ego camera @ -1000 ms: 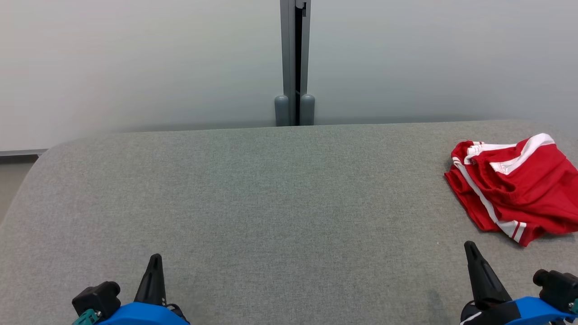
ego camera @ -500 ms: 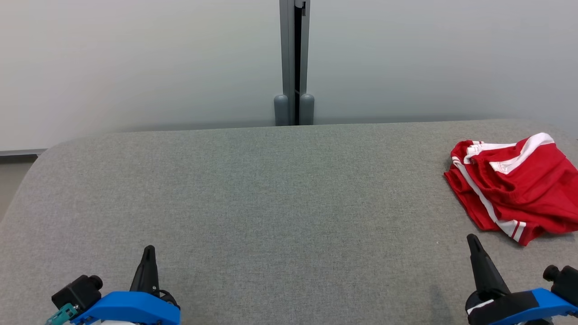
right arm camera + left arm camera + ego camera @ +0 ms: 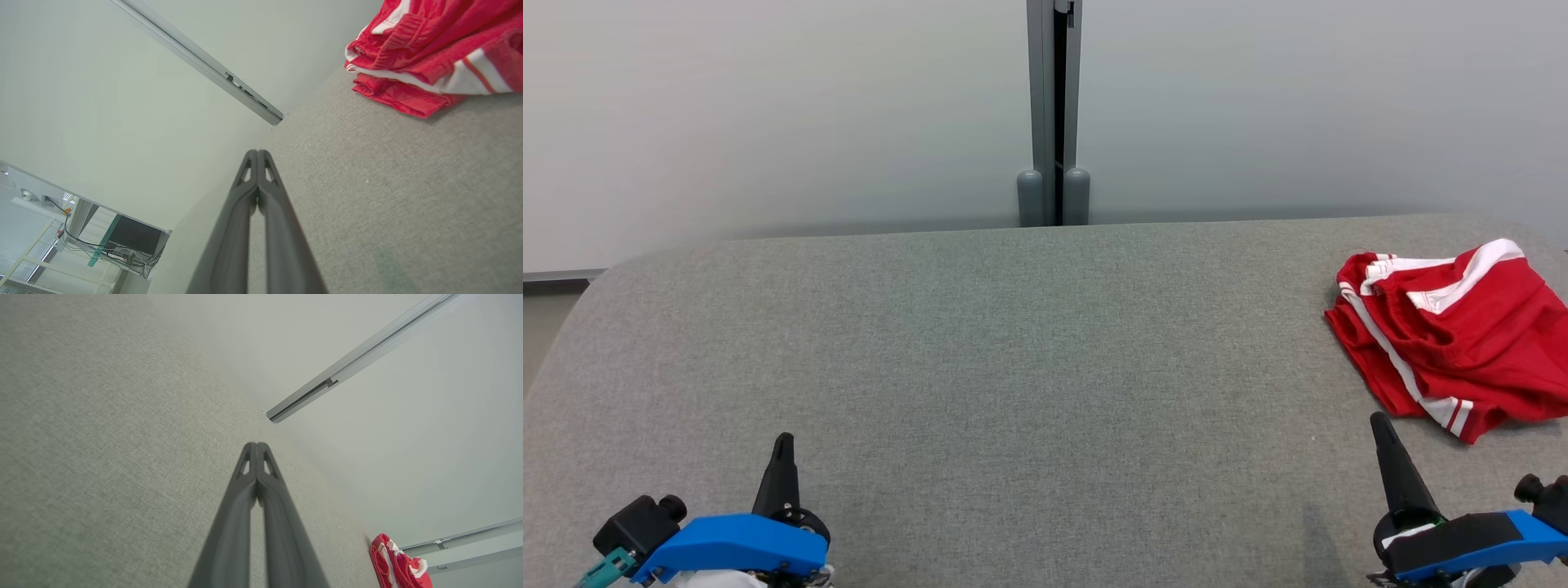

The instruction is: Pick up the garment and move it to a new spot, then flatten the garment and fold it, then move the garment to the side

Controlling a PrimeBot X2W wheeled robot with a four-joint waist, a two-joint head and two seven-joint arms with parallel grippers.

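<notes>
The garment [image 3: 1462, 335] is a pair of red shorts with white stripes, folded into a compact bundle at the far right of the grey padded surface [image 3: 1029, 351]. It also appears small at the lower right of the left wrist view as the garment [image 3: 398, 565], and large at the upper right of the right wrist view as the garment [image 3: 433, 53]. My right gripper [image 3: 1379, 420] stands shut and empty a short way in front of the bundle, not touching it. My left gripper [image 3: 783, 441] is shut and empty near the front left. Both pairs of fingers [image 3: 256, 447] [image 3: 257, 153] are pressed together.
Pale wall panels rise behind the surface, joined by a grey post [image 3: 1054, 114] at the back centre. The surface's rounded left edge [image 3: 572, 318] drops off to the floor. A desk with cables [image 3: 122, 241] shows beyond it in the right wrist view.
Both arms have edged slightly forward from the near edge and turned outward, the left one drifting left. The garment has stayed where it lies.
</notes>
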